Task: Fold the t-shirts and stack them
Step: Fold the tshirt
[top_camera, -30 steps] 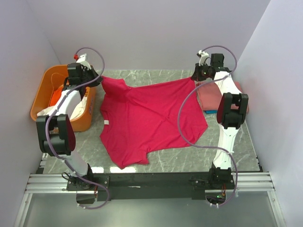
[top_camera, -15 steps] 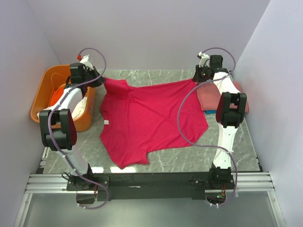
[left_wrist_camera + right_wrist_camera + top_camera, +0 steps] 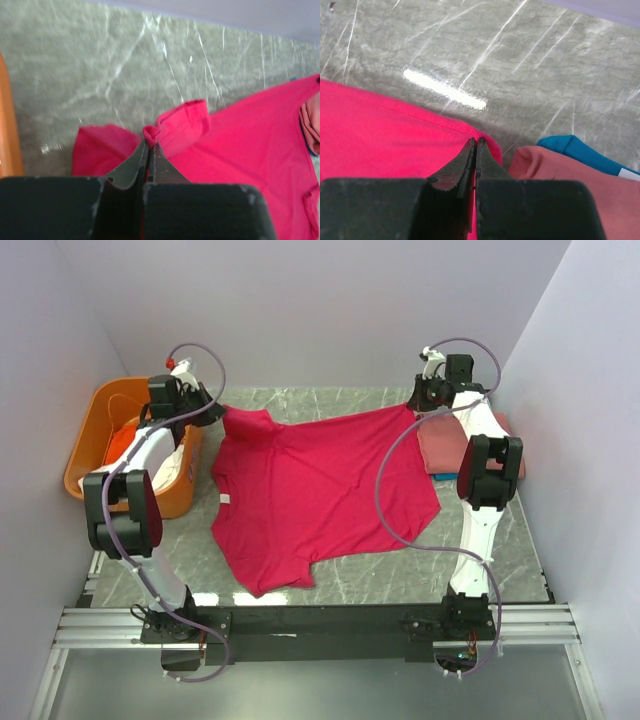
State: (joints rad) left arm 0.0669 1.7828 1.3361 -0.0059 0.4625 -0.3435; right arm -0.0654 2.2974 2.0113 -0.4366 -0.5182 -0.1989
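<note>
A large crimson-pink t-shirt [image 3: 320,490] lies spread on the marble table with its collar to the left. My left gripper [image 3: 212,412] is shut on a bunched fold at the shirt's far left corner; in the left wrist view the cloth [image 3: 240,135] pokes out from the tips of the gripper [image 3: 150,142]. At the far right corner my right gripper [image 3: 412,405] is shut on the hem, and the right wrist view shows that gripper [image 3: 475,142] pinching the shirt's edge [image 3: 385,135]. A folded salmon-pink t-shirt [image 3: 570,175] lies just to the right, on a blue one [image 3: 575,150].
An orange plastic tub [image 3: 100,400] holding more cloth stands at the far left, beside my left arm. The folded stack [image 3: 445,445] sits at the far right, partly behind my right arm. Pale lavender walls close in the table on three sides.
My left gripper has shifted a little to the right, carrying the shirt's far left corner with it. The right gripper has stayed almost still.
</note>
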